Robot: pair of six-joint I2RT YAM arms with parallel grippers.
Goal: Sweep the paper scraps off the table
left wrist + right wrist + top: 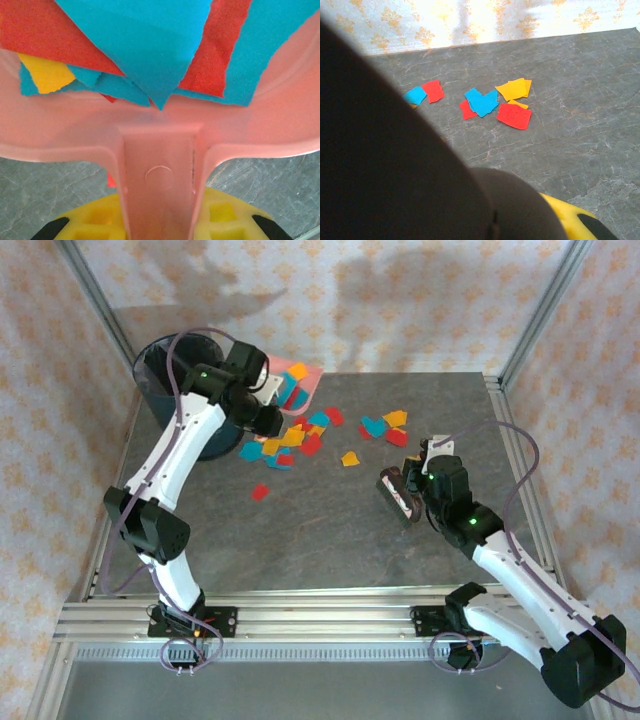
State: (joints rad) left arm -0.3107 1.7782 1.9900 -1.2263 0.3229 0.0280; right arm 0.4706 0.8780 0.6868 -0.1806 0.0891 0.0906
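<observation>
Your left fingers (95, 220) are clamped on the handle of the pink dustpan (160, 165); you can see the yellow pads pressing the handle from both sides in the left wrist view. Inside the pan lie several of the paper scraps (150, 45), teal, red and one yellow, overlapping each other toward the handle end. From above, your dustpan sits at the far left of the table (330, 540), just beside the dark bin (170, 370); the pan hangs above the table.

Your right fingers (570, 220) are closed on a dark tool (400, 497); its black body blocks the left half of the right wrist view; from above it stands on the right side of the table, tilted, well apart from the dustpan.

Loose scraps are on the table between your two arms; the largest cluster lies just beside the dustpan's near side, red, teal and orange pieces overlapping; a smaller group lies to its right, nearer the dark tool but not touching it; one orange piece and one red piece lie alone nearer to you. Your right wrist camera looks across at that smaller group against the grey stone pattern.
</observation>
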